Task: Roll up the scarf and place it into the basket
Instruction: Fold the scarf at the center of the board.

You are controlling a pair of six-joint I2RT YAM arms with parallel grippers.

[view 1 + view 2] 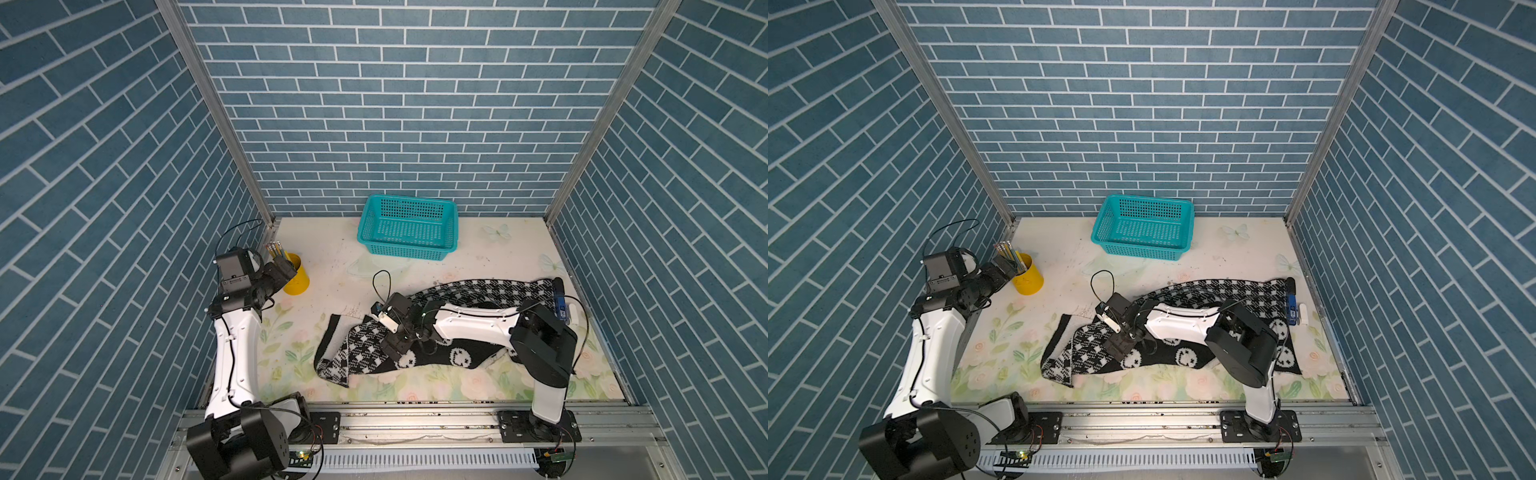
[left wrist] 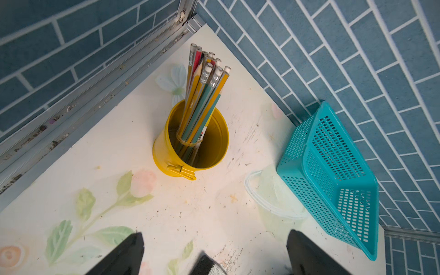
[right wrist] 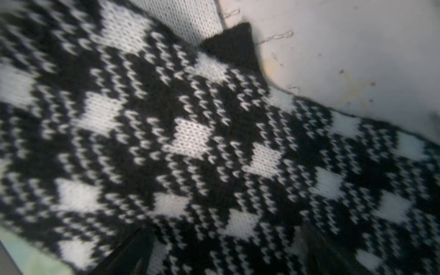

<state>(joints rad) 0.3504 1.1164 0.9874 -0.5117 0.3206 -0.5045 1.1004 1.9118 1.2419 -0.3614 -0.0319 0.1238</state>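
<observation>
- The right gripper (image 1: 395,350) has its jaws spread wide and pointed down at the check band. That looks like the setup for pinching an end to start the roll.
- The blurred wrist view leaves it unclear whether its fingertips (image 3: 133,247) press the knit or hang just above it.
- Under it the scarf (image 1: 457,355) lies flat and unrolled, running from near the right edge of the surface (image 1: 332,257) past the middle, near the front edge.
- The left gripper (image 2: 215,234) has its jaws apart too and holds nothing. It sits near the rear left corner, likely keeping out of the way.
- Just beside it is the pencil cup (image 1: 297,279), which is not the target.
- The basket (image 1: 405,250) sits mouth up at the rear edge, well apart from the scarf and ready to receive it.
</observation>
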